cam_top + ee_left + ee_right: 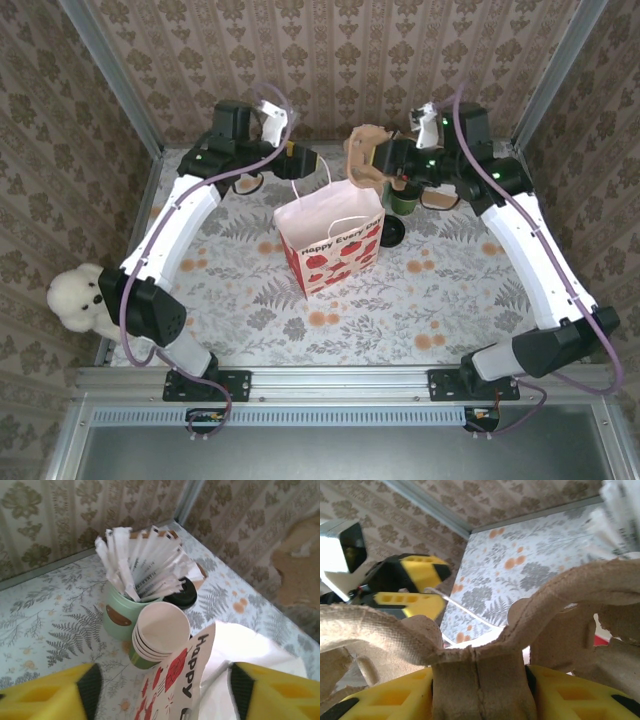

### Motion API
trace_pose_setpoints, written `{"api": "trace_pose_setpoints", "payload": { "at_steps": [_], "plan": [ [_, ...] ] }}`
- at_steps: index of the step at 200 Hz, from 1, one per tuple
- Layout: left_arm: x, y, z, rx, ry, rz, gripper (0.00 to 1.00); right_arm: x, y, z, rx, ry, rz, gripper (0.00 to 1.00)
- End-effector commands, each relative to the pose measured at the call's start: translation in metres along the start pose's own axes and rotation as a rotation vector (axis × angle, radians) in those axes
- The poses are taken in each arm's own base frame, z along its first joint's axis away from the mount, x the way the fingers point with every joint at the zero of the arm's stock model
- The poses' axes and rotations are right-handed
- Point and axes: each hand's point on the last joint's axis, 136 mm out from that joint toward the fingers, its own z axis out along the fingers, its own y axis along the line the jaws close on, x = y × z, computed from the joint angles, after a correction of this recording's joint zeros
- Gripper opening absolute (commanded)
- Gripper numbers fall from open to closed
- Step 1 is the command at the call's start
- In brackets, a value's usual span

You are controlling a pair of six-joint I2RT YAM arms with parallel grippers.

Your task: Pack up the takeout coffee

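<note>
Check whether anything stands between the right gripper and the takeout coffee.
The right gripper is shut on a cardboard cup carrier, which fills its jaws; that stands between it and the takeout coffee right of the paper bag. Nothing else visible intervenes.

Table (pixel 250 300) with a pale cloth, fern and orange flower print. 1 white paper bag (pixel 331 243) with red poppies and black lettering stands upright at frame center in the top view. 1 loose black lid (pixel 389 236) lies flat just right of the bag. In the left wrist view, center frame: 1 mint mug (pixel 117 616) stuffed with white sachets, 1 stack of lidless green cups (pixel 159 636) touching its right side, next to the bag's rim. A round black top (pixel 183 593) shows just behind the mug, its base hidden.
</note>
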Motion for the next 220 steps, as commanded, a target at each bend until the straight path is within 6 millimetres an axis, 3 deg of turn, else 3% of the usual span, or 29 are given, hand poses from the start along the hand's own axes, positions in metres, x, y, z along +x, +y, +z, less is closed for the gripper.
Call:
{"api": "trace_pose_setpoints", "payload": {
  "at_steps": [1, 46, 110, 131, 165, 169, 194, 220],
  "plan": [
    [0.000, -0.011, -0.001, 0.051, 0.018, 0.030, 0.50, 0.004, 0.030, 0.018, -0.115, 0.052, 0.009, 0.48],
    [-0.001, -0.015, -0.001, 0.079, 0.015, 0.016, 0.20, 0.033, 0.038, 0.046, -0.127, 0.195, 0.000, 0.48],
    [0.002, -0.011, -0.002, 0.059, 0.023, -0.022, 0.00, 0.082, 0.010, 0.049, -0.049, 0.345, 0.032, 0.46],
    [-0.002, -0.012, -0.002, 0.066, 0.004, -0.076, 0.00, 0.096, -0.003, 0.045, 0.029, 0.387, 0.030, 0.46],
    [-0.007, -0.034, -0.008, 0.121, -0.011, -0.140, 0.00, 0.113, -0.009, 0.027, 0.138, 0.441, 0.007, 0.46],
    [-0.005, -0.047, -0.005, 0.142, -0.003, -0.136, 0.00, 0.115, -0.010, 0.024, 0.149, 0.445, 0.004, 0.46],
    [-0.001, -0.066, -0.006, 0.224, 0.022, -0.185, 0.00, 0.128, -0.012, 0.013, 0.199, 0.474, 0.007, 0.46],
    [0.010, -0.075, -0.002, 0.263, 0.063, -0.194, 0.00, 0.136, -0.013, 0.007, 0.243, 0.486, 0.007, 0.47]
  ]
}}
